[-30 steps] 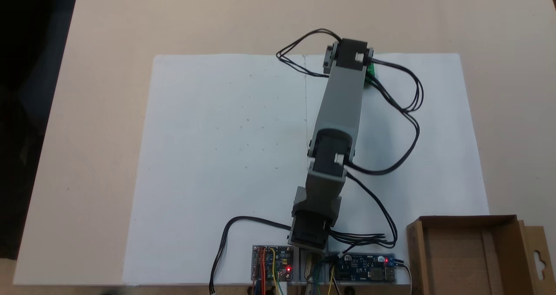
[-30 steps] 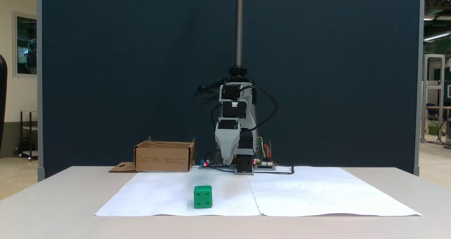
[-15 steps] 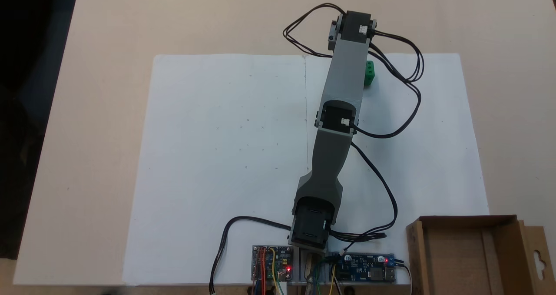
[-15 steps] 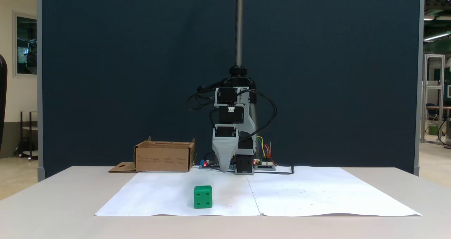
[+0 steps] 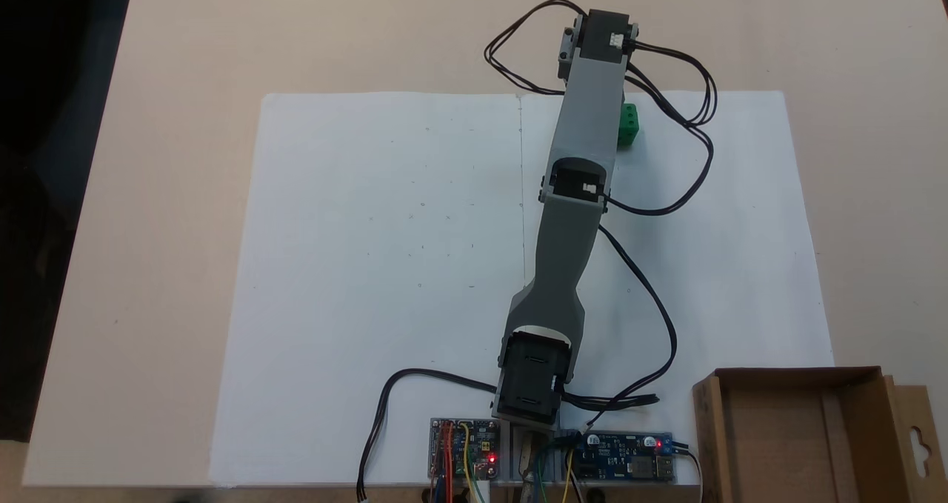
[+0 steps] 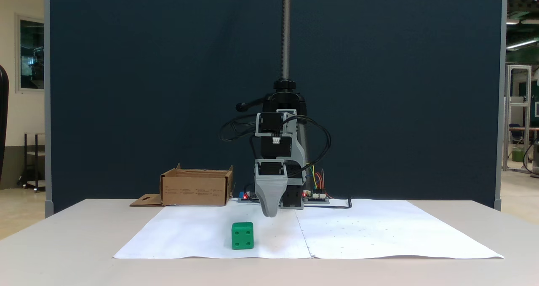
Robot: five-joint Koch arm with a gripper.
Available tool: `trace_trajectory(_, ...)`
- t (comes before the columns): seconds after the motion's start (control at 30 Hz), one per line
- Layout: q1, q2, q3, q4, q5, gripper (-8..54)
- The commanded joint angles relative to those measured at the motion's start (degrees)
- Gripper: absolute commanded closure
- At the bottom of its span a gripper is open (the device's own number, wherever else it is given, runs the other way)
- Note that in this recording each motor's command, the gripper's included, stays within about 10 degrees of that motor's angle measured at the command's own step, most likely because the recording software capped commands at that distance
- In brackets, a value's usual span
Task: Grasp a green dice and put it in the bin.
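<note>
Gripper (image 6: 269,212) above paper; 1 green dice (image 6: 242,236), 1 bin (image 6: 196,187).

Top-down and low frontal views — shared paper sheet (image 5: 385,266).

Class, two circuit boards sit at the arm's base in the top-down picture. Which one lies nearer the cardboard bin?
The blue board, just left of the bin. The other board, with red and yellow wires, lies beyond the arm's base, farther away.

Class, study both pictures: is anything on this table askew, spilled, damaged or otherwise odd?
Nothing stands out. The green dice sits flat on the white paper, the bin stands upright at the table's corner, and the hand hangs above the paper beside the dice.
</note>
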Motion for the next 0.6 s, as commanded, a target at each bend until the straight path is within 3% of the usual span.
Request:
trace_trajectory(0.0, 1.05, 1.23, -1.93, 4.04, -6.15, 3.9)
trace_trajectory(0.57, 4.75, -4.92, -8.0, 4.39, -8.53, 3.9)
